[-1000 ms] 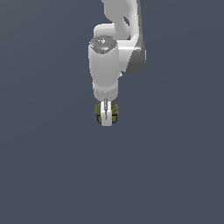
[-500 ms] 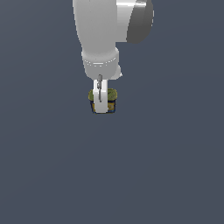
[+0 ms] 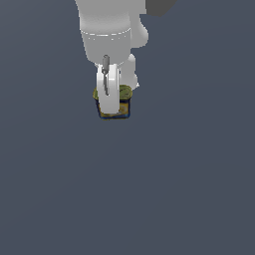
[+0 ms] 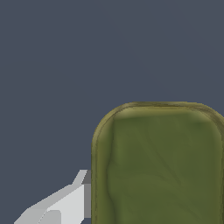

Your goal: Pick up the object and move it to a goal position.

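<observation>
There is one object here and one hand, mine, set against a plain dark blue-grey background that fills both views. In the exterior view my white arm comes down from the top edge, where its upper part is cut off, and my hand (image 3: 112,102) points downward. The single small squat olive-green and yellow can with a dark blue base edge (image 3: 124,102) sits between my fingers, closed in from both sides. The white finger (image 3: 110,92) nearest the camera covers the middle of the can, so only its green rim on either side, a yellow band and the blue bottom edge show. My other finger is hidden behind. I cannot tell whether the can rests on anything, as no shadow or surface edge is visible under it. In the wrist view the can's olive-green top (image 4: 159,166) appears as one large rounded shape, cut off by the frame edges, with one pale grey fingertip (image 4: 65,203) touching its side.
</observation>
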Robot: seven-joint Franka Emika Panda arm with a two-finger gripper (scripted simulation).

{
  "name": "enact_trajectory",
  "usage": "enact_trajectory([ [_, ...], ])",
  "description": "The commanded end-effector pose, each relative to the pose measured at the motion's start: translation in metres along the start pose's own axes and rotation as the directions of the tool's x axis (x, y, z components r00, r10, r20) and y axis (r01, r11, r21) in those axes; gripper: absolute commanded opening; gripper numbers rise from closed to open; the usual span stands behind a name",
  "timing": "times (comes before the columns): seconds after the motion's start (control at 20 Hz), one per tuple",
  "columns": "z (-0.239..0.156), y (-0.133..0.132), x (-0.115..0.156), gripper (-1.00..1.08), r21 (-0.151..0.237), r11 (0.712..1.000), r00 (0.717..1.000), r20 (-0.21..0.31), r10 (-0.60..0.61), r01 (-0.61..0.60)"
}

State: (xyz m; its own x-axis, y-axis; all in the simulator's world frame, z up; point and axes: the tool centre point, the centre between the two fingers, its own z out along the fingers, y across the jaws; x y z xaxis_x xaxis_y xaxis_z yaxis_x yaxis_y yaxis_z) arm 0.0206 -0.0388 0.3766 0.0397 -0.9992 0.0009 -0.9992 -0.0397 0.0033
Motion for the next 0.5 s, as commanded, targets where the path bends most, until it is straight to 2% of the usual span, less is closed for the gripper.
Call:
enact_trajectory([
  [0.0, -0.012, -0.003, 0.001, -1.0, 0.003, 1.0, 1.0, 0.001, -0.001, 0.001],
  [0.45, -0.023, -0.007, 0.002, -1.0, 0.003, 1.0, 1.0, 0.001, -0.001, 0.001],
])
